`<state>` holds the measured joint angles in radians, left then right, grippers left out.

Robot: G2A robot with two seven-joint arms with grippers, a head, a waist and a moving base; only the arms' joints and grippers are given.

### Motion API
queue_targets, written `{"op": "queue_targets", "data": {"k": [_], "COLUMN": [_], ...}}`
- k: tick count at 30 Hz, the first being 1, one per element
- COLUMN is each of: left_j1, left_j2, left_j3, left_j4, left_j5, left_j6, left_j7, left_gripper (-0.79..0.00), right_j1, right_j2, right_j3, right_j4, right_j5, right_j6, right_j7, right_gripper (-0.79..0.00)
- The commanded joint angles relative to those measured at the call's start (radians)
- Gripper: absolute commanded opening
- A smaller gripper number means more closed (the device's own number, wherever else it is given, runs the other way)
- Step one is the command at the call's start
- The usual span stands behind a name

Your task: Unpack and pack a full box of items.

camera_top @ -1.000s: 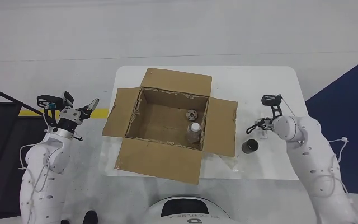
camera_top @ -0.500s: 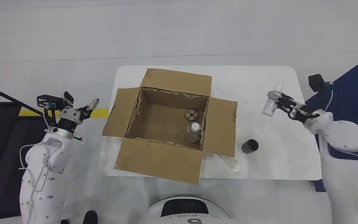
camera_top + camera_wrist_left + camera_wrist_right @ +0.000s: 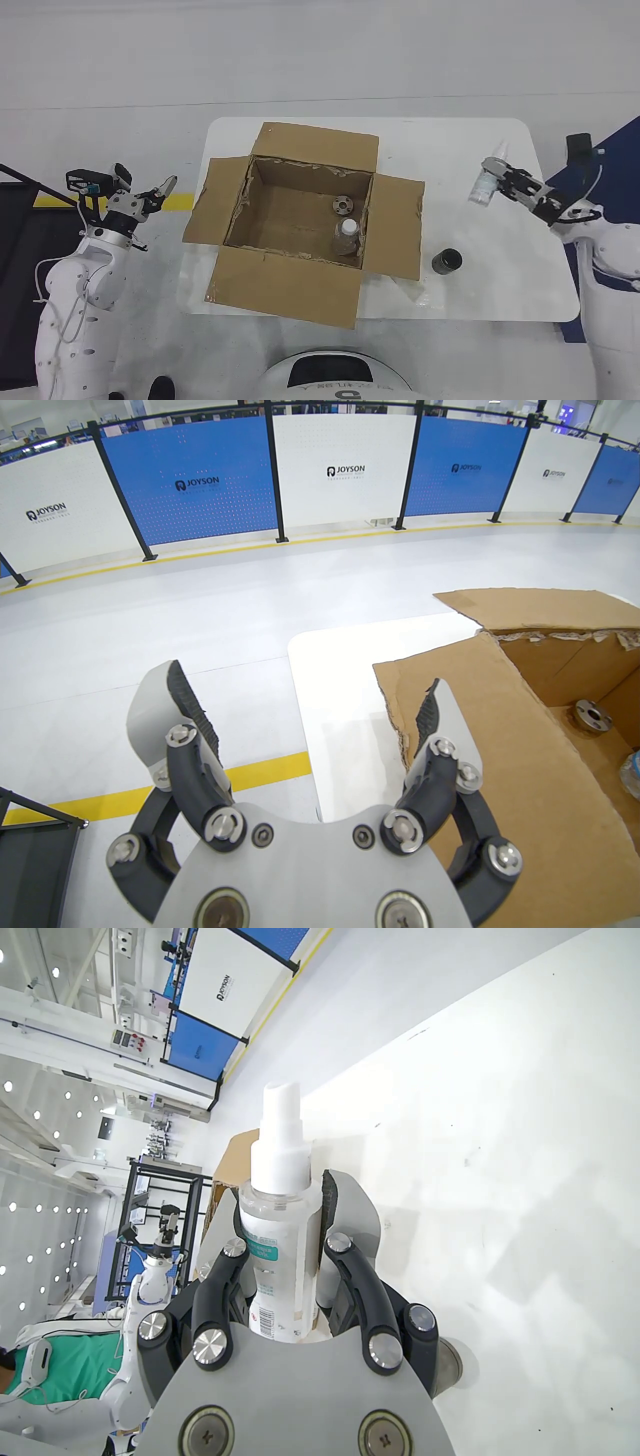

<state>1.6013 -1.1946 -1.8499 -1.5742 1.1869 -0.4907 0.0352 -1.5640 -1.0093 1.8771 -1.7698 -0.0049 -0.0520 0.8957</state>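
While right pincer [image 3: 281, 1200] clamps spray bottle [image 3: 275, 1238], left pincer [image 3: 304, 680] gapes; box [image 3: 292, 284] holds flange [image 3: 343, 205], clear bottle [image 3: 347, 233].

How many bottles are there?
2. A spray bottle is held in the right gripper over the table's right side; a bottle stands inside the box by its right wall. More could hide behind box walls.

White arms [image 3: 75, 300] w/ thin cables; left pincer [image 3: 302, 680] grey-plated, black links, silver screws

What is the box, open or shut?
Open: the box has four flaps spread outward; a bottle and a metal ring show inside.
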Motion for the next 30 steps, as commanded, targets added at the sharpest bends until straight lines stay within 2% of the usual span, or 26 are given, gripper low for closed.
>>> {"op": "queue_targets", "data": {"k": [1, 7, 13, 22, 30], "left_j1": [0.0, 0.0, 0.0, 0.0, 0.0], "left_j2": [0.0, 0.0, 0.0, 0.0, 0.0], "left_j3": [0.0, 0.0, 0.0, 0.0, 0.0], "left_j4": [0.0, 0.0, 0.0, 0.0, 0.0], "left_j5": [0.0, 0.0, 0.0, 0.0, 0.0], "left_j6": [0.0, 0.0, 0.0, 0.0, 0.0], "left_j7": [0.0, 0.0, 0.0, 0.0, 0.0], "left_gripper": [0.0, 0.0, 0.0, 0.0, 0.0], "right_j1": [0.017, 0.136, 0.252, 0.437, 0.493], "right_j2": [-0.001, -0.006, -0.023, -0.075, -0.106], "right_j3": [-0.049, -0.257, -0.474, -0.746, -0.86], "right_j4": [-0.012, -0.028, 0.012, 0.153, 0.196], "right_j5": [0.018, 0.0, -0.039, -0.055, -0.077], "right_j6": [-0.025, -0.028, 0.008, 0.045, 0.077], "right_j7": [0.021, 0.114, 0.135, 0.015, -0.079], "right_gripper": [-0.785, -0.785, -0.785, -0.785, -0.785]}}
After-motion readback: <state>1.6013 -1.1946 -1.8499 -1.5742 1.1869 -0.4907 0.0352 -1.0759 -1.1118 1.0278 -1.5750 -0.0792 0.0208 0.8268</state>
